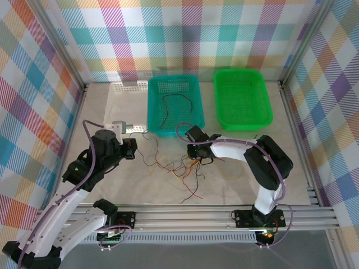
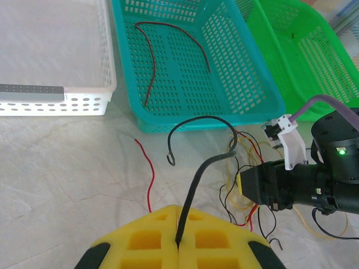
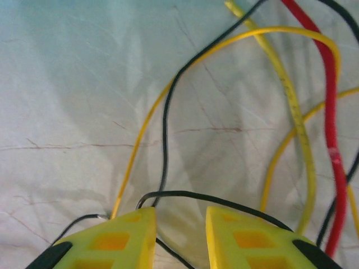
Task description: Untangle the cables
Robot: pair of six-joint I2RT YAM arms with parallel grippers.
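1. My left gripper (image 2: 178,227) is pressed closed on a black cable (image 2: 193,174). The cable rises from between the pads and arcs to a hooked free end just in front of the teal basket (image 2: 263,106).
2. My right gripper (image 3: 180,224) sits low over the bench (image 3: 67,84) with its fingers a narrow gap apart. A black strand (image 3: 213,197) runs across that gap, but nothing is pinched.
3. The rest of the cables (image 1: 179,167) lie in a loose knot mid-bench, between the two grippers and nearer the near edge. Black, red and yellow strands cross one another there.
4. A red cable's free end sticks out on the left side of the knot.
5. A thin dark-red cable (image 2: 150,67) lies inside the teal basket. Whether it is one strand or two, I cannot tell.
6. A green basket (image 1: 242,100) stands beside the teal one, toward the far right corner. A white basket (image 1: 126,88) stands on its other side.
7. I judge these cables light, limp and a little springy. Any pull will likely drag neighbouring strands along, and a strand this thin could slip from soft pads.
8. I would take each one near a free end and draw it out slowly along its own run, with the other gripper pinning the knot.
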